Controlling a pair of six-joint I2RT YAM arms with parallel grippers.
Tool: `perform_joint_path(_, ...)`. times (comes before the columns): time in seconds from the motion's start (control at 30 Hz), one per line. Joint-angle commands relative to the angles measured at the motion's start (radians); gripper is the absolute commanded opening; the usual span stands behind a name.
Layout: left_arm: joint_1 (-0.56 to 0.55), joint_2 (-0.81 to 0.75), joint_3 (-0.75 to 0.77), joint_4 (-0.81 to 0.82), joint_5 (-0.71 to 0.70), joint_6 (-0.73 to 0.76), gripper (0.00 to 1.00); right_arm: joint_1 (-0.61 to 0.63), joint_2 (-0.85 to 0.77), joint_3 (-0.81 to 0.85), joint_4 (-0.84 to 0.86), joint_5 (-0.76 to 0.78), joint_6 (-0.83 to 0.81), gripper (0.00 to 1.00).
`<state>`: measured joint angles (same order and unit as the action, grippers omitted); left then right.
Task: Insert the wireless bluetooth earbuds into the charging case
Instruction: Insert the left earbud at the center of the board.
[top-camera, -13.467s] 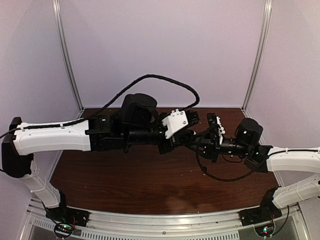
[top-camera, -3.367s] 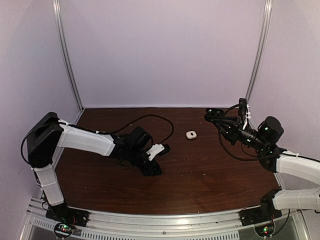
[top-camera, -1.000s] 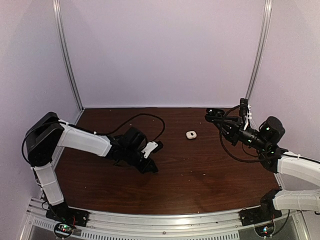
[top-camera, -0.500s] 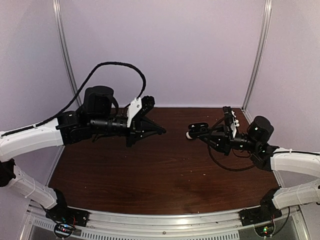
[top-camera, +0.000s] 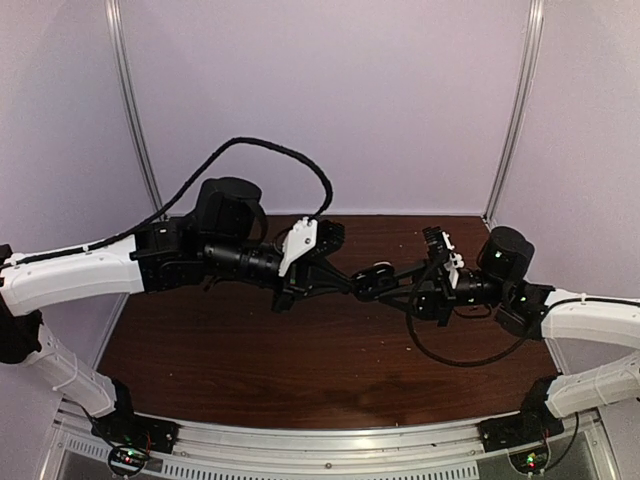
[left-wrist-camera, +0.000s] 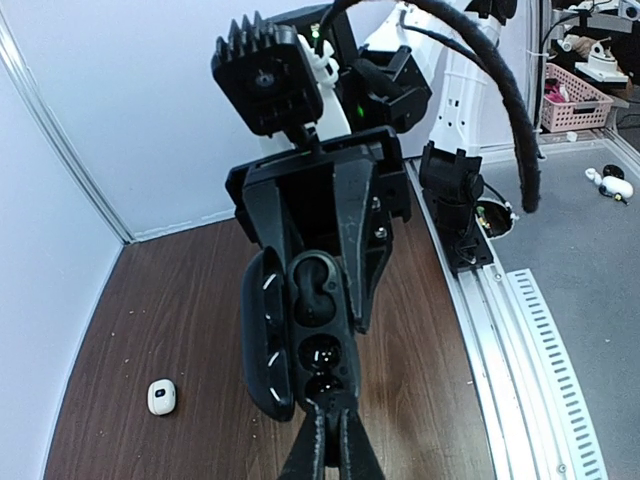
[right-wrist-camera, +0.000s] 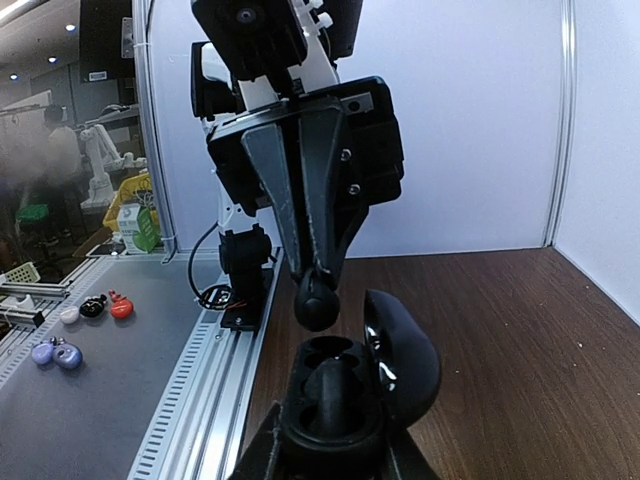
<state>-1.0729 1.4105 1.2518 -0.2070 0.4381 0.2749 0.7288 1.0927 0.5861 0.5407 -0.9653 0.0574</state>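
A black charging case (right-wrist-camera: 405, 360) hangs open above the table, and my right gripper (right-wrist-camera: 335, 445) is shut on its base. One black earbud (right-wrist-camera: 335, 385) sits in the near socket. My left gripper (right-wrist-camera: 318, 285) is shut on a second black rounded earbud (right-wrist-camera: 316, 300), which hangs just above the empty far socket. In the left wrist view the case (left-wrist-camera: 300, 330) shows its lid swung left, and my left gripper (left-wrist-camera: 335, 440) hides the earbud it holds. From above, the left gripper (top-camera: 350, 283) and the case (top-camera: 374, 274) meet mid-table.
A small white closed case (left-wrist-camera: 161, 397) lies on the brown table (top-camera: 300, 370), hidden by the arms in the top view. An aluminium rail (top-camera: 330, 440) runs along the near edge. Purple walls enclose three sides. A black cable (top-camera: 280, 150) arcs over the left arm.
Both arms have swung in toward the middle. The left fingertips, apart from the case half a second ago, now hold the earbud right at the case's open socket.
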Motion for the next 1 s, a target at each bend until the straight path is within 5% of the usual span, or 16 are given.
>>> perform_joint_path(0.0,-0.023,0.008,0.027,-0.001,-0.011,0.047,0.00,0.024,0.019,0.038,-0.033,0.002,-0.024,0.00)
perform_joint_path(0.97,-0.043,0.099,0.072,-0.096,-0.062,0.023,0.00,0.070,0.017,0.065,-0.041,0.096,-0.045,0.00)
